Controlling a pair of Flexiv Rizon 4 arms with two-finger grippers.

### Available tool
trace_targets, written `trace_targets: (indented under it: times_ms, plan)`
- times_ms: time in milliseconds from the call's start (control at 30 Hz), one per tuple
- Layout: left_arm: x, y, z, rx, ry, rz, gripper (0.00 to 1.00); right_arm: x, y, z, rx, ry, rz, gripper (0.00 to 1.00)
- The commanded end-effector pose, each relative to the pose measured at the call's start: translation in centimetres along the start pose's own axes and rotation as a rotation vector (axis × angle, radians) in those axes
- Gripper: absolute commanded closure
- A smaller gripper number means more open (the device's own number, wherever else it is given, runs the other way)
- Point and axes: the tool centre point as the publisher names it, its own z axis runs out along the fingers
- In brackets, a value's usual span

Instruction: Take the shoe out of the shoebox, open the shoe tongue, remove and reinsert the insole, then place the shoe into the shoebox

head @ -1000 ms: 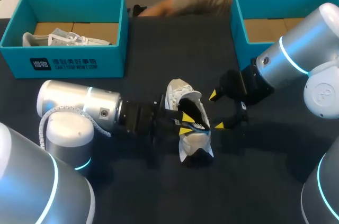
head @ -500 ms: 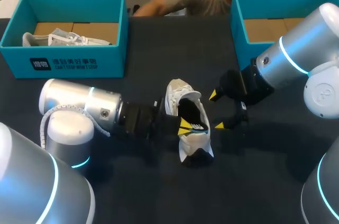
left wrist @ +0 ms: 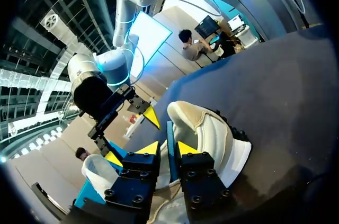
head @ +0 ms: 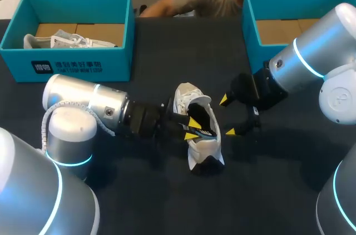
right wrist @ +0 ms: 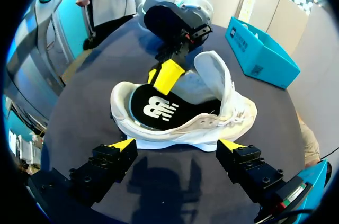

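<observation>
Two arms come in over the near part of the dark table (head: 167, 57), one from each side, and a white shoe (head: 204, 147) lies between them at the table's middle, outside both boxes and with its opening turned upward. The left gripper (head: 193, 128) is at the shoe's side. Its fingers are drawn close together at the shoe's opening, one yellow tip on each side of the insole, so the insole is between them. A black insole (right wrist: 153, 108) with a white mark lies inside the shoe, and the tongue (right wrist: 213, 70) stands lifted away from the opening, beside the laces. The right gripper (head: 227, 116) hangs just beside the shoe on the other side. Its fingers are spread wide and face the shoe's flank without touching it. Farther back, at the table's far edge, a teal left shoebox (head: 67, 65) holds a second shoe (head: 61, 40), pale, lying on the cardboard floor. Well apart from it, a teal right shoebox (head: 251, 29) stands at the far right corner, behind the right arm.
</observation>
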Motion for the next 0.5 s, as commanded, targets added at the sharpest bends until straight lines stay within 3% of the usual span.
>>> trace_targets:
  times_ms: [33, 500]
  plan:
    - [0.13, -0.90, -0.75, 0.000, -0.011, 0.006, 0.65, 0.03, 0.01, 0.04, 0.001, -0.001, 0.000, 0.00]
    - [-0.61, -1.51, -0.05, 0.010, -0.011, -0.001, 0.62, 0.03, 0.01, 0.04, 0.001, -0.001, 0.000, 0.00]
